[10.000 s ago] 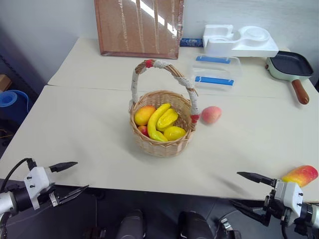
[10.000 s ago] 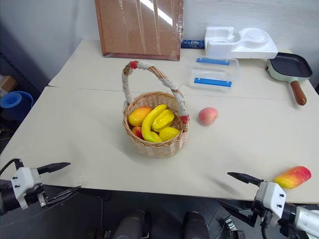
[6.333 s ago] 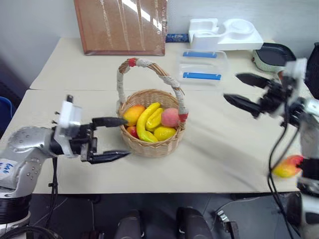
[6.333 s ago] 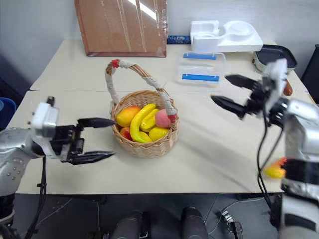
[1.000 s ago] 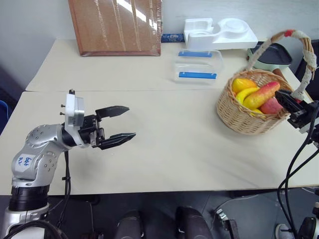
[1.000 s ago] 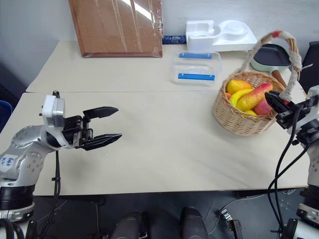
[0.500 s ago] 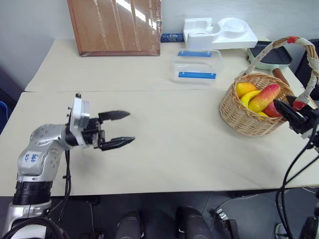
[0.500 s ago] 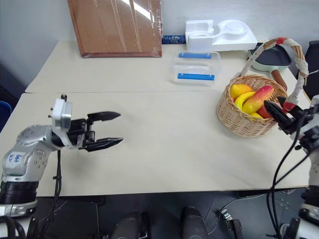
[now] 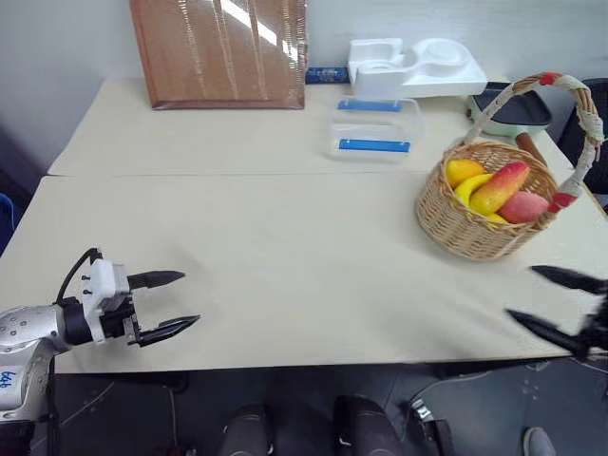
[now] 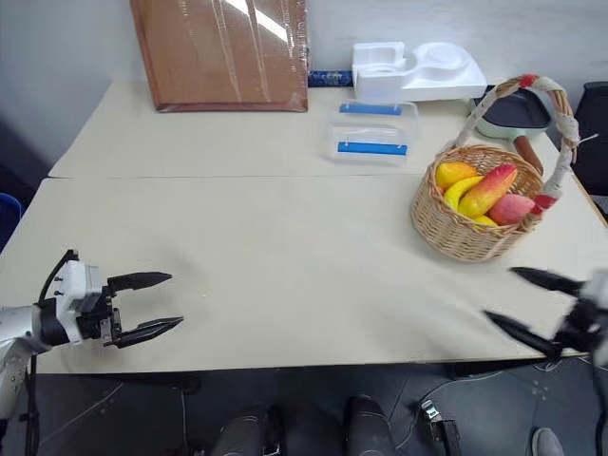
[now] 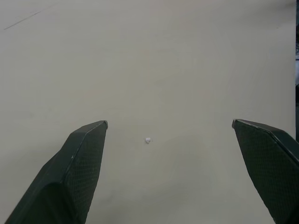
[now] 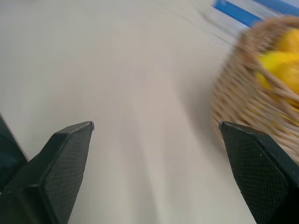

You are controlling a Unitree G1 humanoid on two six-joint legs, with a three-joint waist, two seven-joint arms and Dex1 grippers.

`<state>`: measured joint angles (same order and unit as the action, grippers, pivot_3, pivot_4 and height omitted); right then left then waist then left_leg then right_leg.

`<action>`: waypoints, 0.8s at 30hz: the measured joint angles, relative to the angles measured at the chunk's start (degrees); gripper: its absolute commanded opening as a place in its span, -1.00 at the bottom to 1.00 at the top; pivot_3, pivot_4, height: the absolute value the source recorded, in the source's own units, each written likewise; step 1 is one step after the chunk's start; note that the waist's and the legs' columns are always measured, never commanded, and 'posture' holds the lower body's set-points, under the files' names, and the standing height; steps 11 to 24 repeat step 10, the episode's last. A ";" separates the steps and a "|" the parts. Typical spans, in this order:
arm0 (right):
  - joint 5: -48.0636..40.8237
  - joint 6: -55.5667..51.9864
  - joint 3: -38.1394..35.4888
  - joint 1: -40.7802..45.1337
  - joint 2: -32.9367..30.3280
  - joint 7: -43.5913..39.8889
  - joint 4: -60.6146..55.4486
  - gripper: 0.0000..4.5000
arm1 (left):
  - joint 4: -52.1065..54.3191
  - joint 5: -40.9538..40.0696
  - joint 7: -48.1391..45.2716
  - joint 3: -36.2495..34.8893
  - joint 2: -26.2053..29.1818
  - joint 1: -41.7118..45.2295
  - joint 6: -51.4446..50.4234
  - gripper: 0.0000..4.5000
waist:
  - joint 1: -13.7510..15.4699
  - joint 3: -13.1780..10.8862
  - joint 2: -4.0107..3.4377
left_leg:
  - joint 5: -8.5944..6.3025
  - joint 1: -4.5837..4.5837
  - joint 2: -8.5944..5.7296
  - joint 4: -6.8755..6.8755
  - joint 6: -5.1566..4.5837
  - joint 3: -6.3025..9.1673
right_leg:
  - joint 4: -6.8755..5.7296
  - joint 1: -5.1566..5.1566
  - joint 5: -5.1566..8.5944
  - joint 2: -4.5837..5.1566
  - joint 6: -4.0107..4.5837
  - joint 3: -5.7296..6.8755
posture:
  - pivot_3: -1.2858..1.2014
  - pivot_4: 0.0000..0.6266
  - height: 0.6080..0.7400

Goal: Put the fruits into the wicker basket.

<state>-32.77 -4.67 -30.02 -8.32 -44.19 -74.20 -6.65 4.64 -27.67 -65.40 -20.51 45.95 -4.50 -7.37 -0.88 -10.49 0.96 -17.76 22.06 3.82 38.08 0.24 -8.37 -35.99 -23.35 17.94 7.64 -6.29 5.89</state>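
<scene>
You are at the tail end of the job: the mango point(image 9: 501, 187) and the peach point(image 9: 524, 206) both lie inside the wicker basket point(image 9: 472, 231), on top of the yellow bananas point(image 10: 463, 193), and no fruit is left out on the desk point(image 9: 304, 256). The basket stands at the far right of the desk, upright, with its wrapped handle arching over the load. Your right hand point(image 9: 557, 305) hangs nearer than the basket at the right near edge, fingers spread wide and empty, apart from the wicker. Your left hand point(image 9: 167, 302) sits well away at the left near edge, also spread apart with nothing between the fingers. By the look of it, the next move calls for little more than keeping both arms clear of the basket and parking them.
</scene>
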 measured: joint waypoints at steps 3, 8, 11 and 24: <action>1.67 3.24 9.36 5.66 4.86 0.28 -1.30 0.98 | 2.83 2.38 3.47 1.01 -1.73 -2.41 0.59 1.00 | -0.52 0.00 0.00 | -0.01 -0.01 0.00 0.01 0.00 0.02 | -0.18 -0.09 -0.01 0.02 -0.01 0.03 | 0.03 -0.52 1.00; 7.28 7.87 19.78 15.91 9.79 2.46 1.11 0.98 | 6.89 5.75 9.08 2.58 -3.56 -2.27 0.92 1.00 | -0.44 0.00 0.01 | -0.02 0.03 0.00 0.07 0.04 0.00 | -0.34 -0.12 -0.01 0.02 -0.01 0.10 | 0.03 -0.52 1.00; 8.64 9.18 22.28 17.65 10.56 2.50 3.41 0.98 | 9.12 5.44 10.31 2.57 -4.51 -2.36 1.07 1.00 | -0.31 0.00 0.01 | -0.03 0.03 -0.01 0.07 0.03 0.01 | -0.47 -0.12 -0.01 0.04 -0.01 0.11 | 0.03 -0.52 1.00; 8.64 9.18 22.28 17.65 10.56 2.50 3.41 0.98 | 9.12 5.44 10.31 2.57 -4.51 -2.36 1.07 1.00 | -0.31 0.00 0.01 | -0.03 0.03 -0.01 0.07 0.03 0.01 | -0.47 -0.12 -0.01 0.04 -0.01 0.11 | 0.03 -0.52 1.00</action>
